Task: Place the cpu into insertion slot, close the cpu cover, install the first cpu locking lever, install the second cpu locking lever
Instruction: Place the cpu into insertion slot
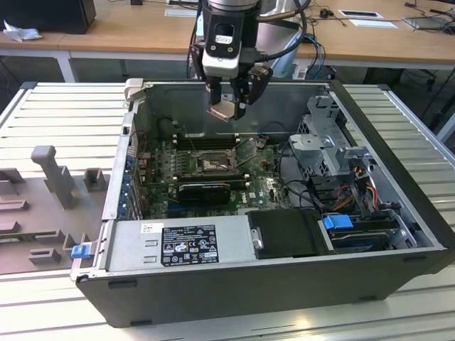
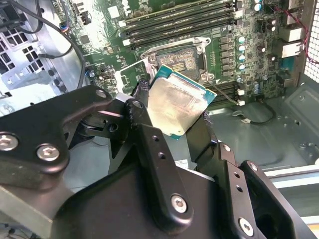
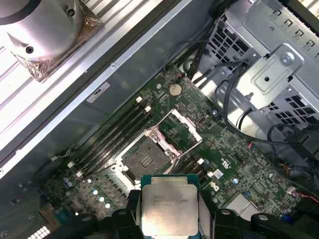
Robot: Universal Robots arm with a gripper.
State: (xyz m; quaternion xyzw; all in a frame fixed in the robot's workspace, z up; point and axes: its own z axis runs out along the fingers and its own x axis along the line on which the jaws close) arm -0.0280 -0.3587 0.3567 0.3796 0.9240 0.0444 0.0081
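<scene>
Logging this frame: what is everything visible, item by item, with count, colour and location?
cpu: one, silver-beige top, held above the open case
insertion slot: one, dark with silver surround, centre of the motherboard, empty
cpu cover: one, shiny metal, hinged open beside the slot
motherboard: one, green, inside the case
memory slots: several, black, alongside the slot
power supply: one, grey, case's near side in the exterior view
drive cage: one, silver, exterior view's right
computer case: one, dark grey, on slatted table
gripper: one, black, shut on the cpu
</scene>
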